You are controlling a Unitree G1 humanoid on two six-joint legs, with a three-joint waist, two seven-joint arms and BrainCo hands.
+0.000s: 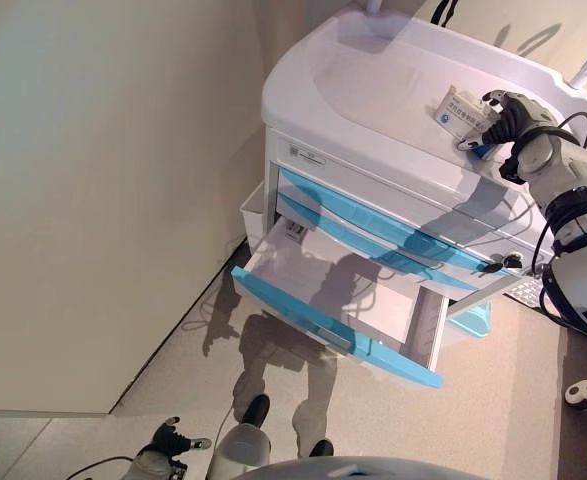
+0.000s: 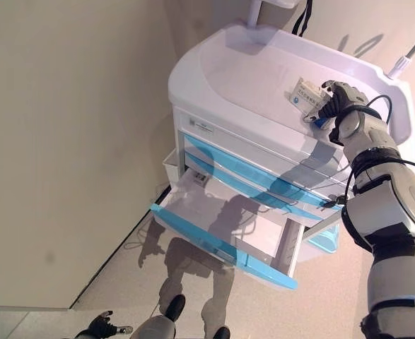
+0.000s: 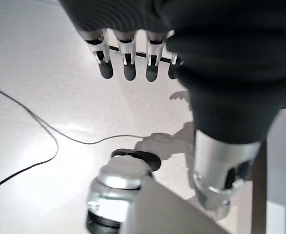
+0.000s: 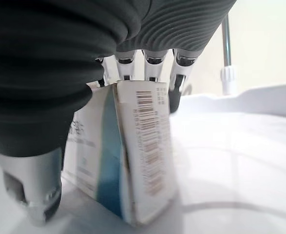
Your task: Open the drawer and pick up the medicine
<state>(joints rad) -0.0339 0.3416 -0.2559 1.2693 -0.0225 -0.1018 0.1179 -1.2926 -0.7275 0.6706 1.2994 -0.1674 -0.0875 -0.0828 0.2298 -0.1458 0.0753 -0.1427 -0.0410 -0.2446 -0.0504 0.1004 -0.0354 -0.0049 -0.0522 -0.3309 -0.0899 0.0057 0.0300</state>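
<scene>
Nearest the head camera, low in the view above the floor: left hand (image 1: 170, 438), idle, fingers (image 3: 128, 62) hanging straight and relaxed, holding nothing.

Item 1. White plastic medical cart (image 1: 373, 90) with a raised rim round its top and blue-fronted drawers down its face. Lowest visible drawer, white inside with a blue front panel (image 1: 333, 330), stands pulled fully out; no contents can be made out on its floor.

Item 2. Small white cardboard medicine box with a blue stripe and a barcode on 1 narrow side (image 4: 133, 161). Location: on the cart's top surface near its right edge, 1 lower edge resting on the white top, body tilted.

Item 3. Right hand (image 1: 508, 118), opening around the medicine box: fingers behind 1 broad face, thumb (image 4: 33, 185) against the opposite face.

Handling notes, by judgement: box looks light and thin-walled, stiff along its edges yet likely to dent under a hard squeeze; glossy card may slip against smooth fingertips. Best hold appears to be across the 2 broad faces near mid-height, with modest pressure. Drawer step looks done.
</scene>
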